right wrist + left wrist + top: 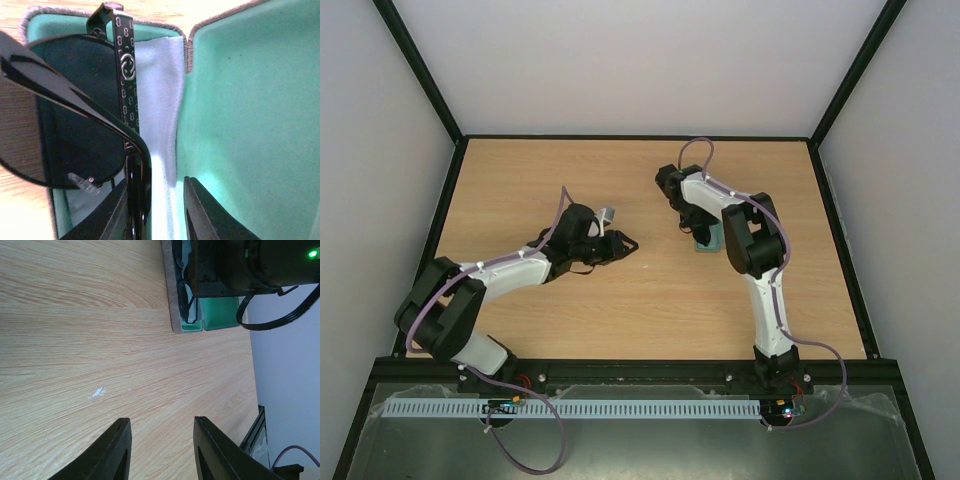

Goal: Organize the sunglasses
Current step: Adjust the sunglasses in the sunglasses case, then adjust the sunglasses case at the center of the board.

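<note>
Step in hand, as judged: seating the sunglasses (75, 115) in the open case (240, 100), which lies at 3 o'clock of the table (520, 180) centre in the top view. In the right wrist view the dark lens fills the 9 o'clock side and the teal lid lining the 3 o'clock side, with a pale blue cloth (157, 90) between them. The right gripper (159, 212) shows its fingers narrowly parted. The frame runs down against the 9 o'clock finger with a gap to the other, so no clamp is evident. The left gripper (162, 450), at 9 o'clock of the case, is moderately parted and empty above bare wood. The next move likely calls for a straight lift clear of the frame, then lid closure. The second lens is cut off, the right arm (750, 240) covers the case from above, and whether the frame sits fully inside cannot be told.
</note>
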Controlling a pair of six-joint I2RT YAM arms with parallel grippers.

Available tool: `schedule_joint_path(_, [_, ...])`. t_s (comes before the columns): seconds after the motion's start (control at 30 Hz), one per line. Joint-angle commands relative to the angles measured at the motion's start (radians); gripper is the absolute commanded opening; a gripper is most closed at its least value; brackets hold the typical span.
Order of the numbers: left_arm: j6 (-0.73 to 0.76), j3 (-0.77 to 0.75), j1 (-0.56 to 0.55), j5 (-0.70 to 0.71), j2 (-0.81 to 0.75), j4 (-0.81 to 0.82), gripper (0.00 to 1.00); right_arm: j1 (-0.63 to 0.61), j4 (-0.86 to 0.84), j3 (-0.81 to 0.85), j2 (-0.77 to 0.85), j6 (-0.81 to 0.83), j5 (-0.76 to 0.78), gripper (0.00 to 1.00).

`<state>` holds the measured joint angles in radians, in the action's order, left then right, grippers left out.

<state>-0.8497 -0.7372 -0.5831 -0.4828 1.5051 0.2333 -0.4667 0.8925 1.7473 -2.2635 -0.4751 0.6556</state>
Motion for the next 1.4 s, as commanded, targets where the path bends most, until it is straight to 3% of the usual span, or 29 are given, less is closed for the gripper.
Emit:
schedule_joint_path(0.0, [0.0, 0.009, 0.003, -0.011, 0.016, 0.015, 0.36, -0.003, 0.007, -0.002, 0.085, 0.012, -0.072, 0.29])
schedule_joint_path(0.43, [0.012, -0.02, -0.009, 0.003, 0.036, -0.019, 0.36, 0.031, -0.161, -0.144, 0.298, 0.052, -0.445, 0.35])
schedule_joint_path(0.6, [0.018, -0.026, -0.011, 0.007, 0.046, -0.028, 0.36, 0.046, -0.138, -0.16, 0.39, 0.048, -0.371, 0.37])
schedule_joint_path(0.77, [0.02, -0.033, -0.015, 0.01, 0.055, -0.031, 0.36, 0.08, -0.095, -0.161, 0.437, 0.028, -0.261, 0.5])
schedule_joint_path(1.03, [0.026, -0.044, -0.021, 0.009, 0.061, -0.041, 0.36, 0.155, -0.188, -0.3, 0.414, 0.032, -0.357, 0.57])
schedule_joint_path(1.2, [0.026, -0.038, -0.021, 0.012, 0.051, -0.046, 0.36, 0.164, -0.219, -0.324, 0.381, 0.036, -0.349, 0.57])
schedule_joint_path(1.37, [0.023, -0.032, -0.023, 0.017, 0.046, -0.046, 0.36, 0.166, -0.237, -0.327, 0.373, 0.038, -0.381, 0.38])
